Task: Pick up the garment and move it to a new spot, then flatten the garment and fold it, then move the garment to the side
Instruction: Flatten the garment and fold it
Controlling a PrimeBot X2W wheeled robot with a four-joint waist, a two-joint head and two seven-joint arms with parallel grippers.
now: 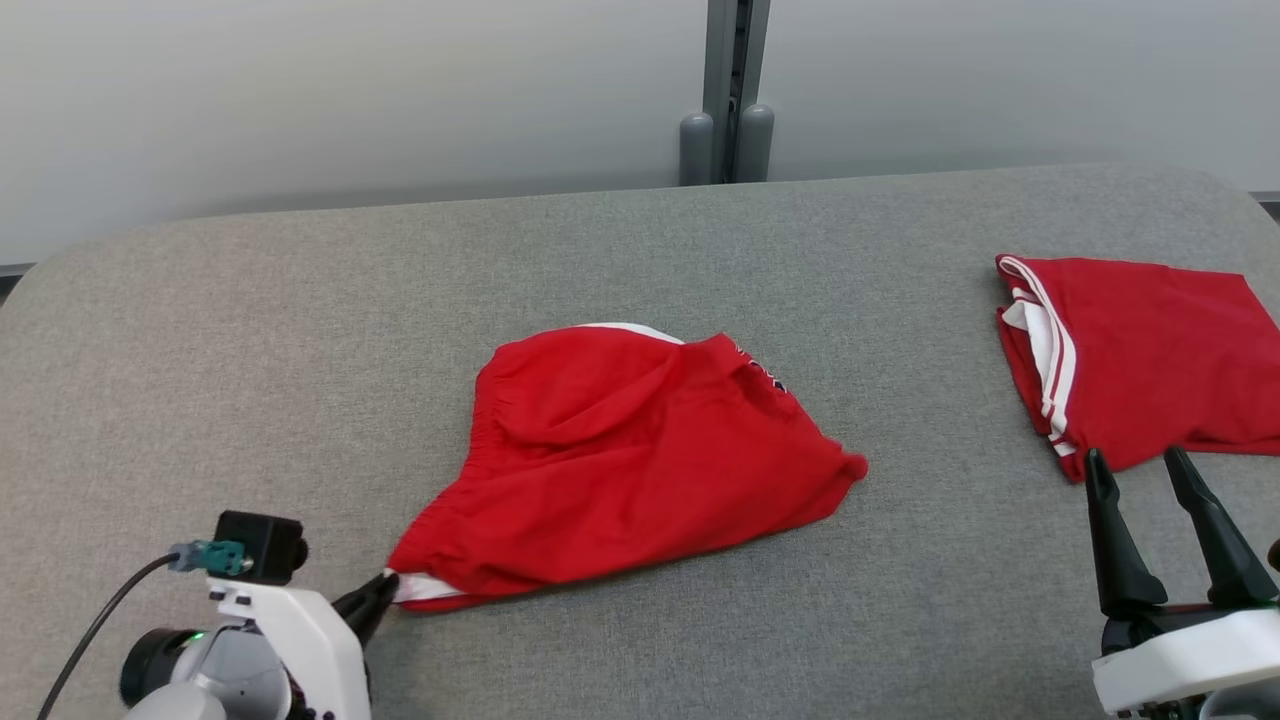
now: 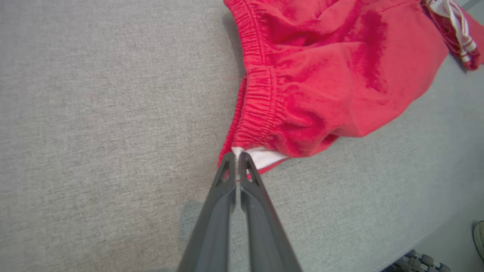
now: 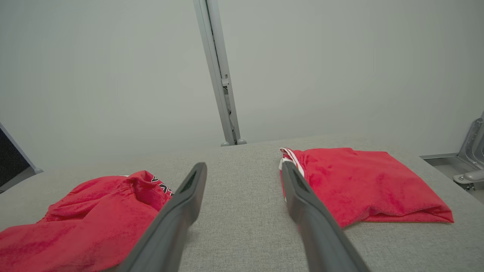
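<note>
Our left pincer (image 1: 385,592) is clamped on the 7 o'clock corner of the crumpled red garment (image 1: 620,460), centre of the table (image 1: 200,350); right pincer (image 1: 1140,468) gapes empty at 4 o'clock. Reckon we're at flattening, with folding and setting aside left.

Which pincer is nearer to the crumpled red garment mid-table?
Left. The left pincer is shut on the crumpled garment at its white-edged near corner. The right pincer stands open, well off to that garment's right, by the folded red garment.
</note>
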